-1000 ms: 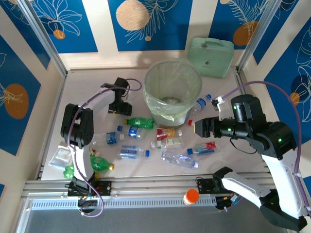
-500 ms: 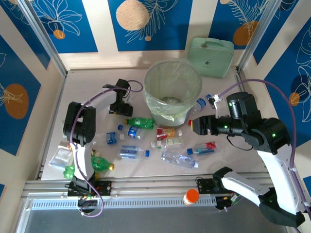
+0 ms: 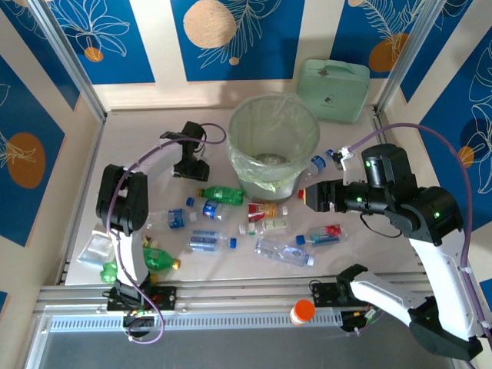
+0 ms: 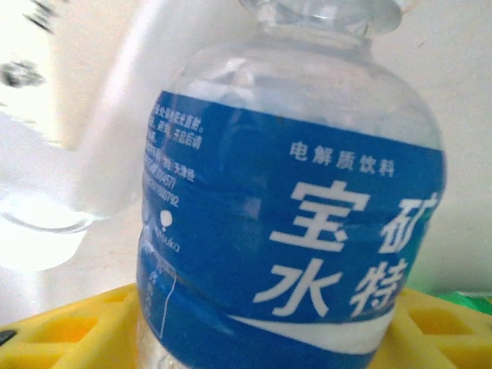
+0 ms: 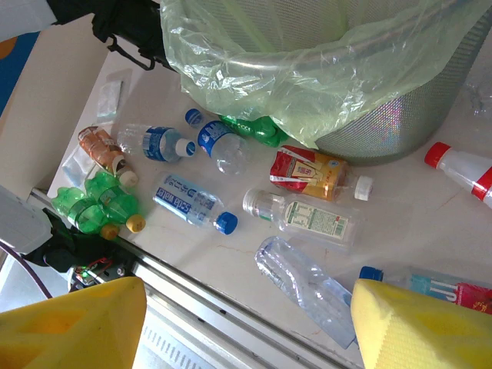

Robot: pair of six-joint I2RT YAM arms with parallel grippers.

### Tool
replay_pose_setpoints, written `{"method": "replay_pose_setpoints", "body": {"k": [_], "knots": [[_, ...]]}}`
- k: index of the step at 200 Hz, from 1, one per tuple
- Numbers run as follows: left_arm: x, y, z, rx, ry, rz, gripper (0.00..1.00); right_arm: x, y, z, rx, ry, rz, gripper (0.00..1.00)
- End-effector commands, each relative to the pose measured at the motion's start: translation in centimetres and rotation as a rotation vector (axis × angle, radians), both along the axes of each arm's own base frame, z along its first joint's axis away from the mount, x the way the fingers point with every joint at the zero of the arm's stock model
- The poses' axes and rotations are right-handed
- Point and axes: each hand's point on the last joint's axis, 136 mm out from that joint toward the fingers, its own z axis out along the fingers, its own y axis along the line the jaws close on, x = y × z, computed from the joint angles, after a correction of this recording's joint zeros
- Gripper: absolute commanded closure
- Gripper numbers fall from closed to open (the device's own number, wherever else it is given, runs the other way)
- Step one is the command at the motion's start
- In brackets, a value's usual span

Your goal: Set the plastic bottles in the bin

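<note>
My left gripper [image 3: 190, 169] hangs just left of the bin [image 3: 238, 123], a round translucent basket lined with a pale green bag. Its yellow pads [image 4: 61, 334] are shut on a clear bottle with a blue label [image 4: 292, 231], held close to the camera. My right gripper [image 3: 311, 197] hovers right of the bin, open, with nothing between its yellow fingers [image 5: 427, 330]. Below it lie several plastic bottles: a clear crushed one [image 5: 307, 280], a blue-capped one [image 5: 192, 201], a green-labelled one [image 5: 307, 217] and a red-labelled one [image 5: 307, 171]. A green bottle [image 3: 223, 192] lies by the bin's base.
A mint-green zip case [image 3: 333, 90] stands behind the bin at the back right. An orange-capped item [image 3: 302, 311] sits on the front rail. Green bottles [image 3: 150, 260] and a flat clear packet [image 3: 96, 247] lie at the near left. Two bottles [image 3: 321, 161] lie right of the bin.
The left gripper's jaws have closed in on the blue-labelled bottle. The right gripper has barely moved, still open.
</note>
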Motion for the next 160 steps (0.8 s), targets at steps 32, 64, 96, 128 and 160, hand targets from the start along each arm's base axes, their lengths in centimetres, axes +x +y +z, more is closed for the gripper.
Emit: {"method": "replay_pose_setpoints", "body": {"k": [32,64,96,128,160], "knots": [[-0.9,0.9,9.3,-0.011,-0.168,0.016,0.40,-0.1,-1.0,2.4,0.022,-0.093,-0.043,0.29],[-2.7,0.4,14.7,-0.124,-0.265,0.023,0.41,-0.1,-0.9,3.2,0.042,-0.114,-0.041,0.29],[-5.0,-3.5,20.7,-0.391,-0.364,-0.095,0.39,0.8,0.0,4.3,0.093,-0.117,-0.036,0.29],[-7.7,-6.3,25.9,-0.588,-0.447,-0.196,0.40,2.1,1.9,6.0,0.193,-0.091,-0.006,0.29],[-11.7,-10.0,29.7,-0.761,-0.492,-0.352,0.41,3.4,5.2,7.8,0.321,-0.065,0.103,0.27]]}}
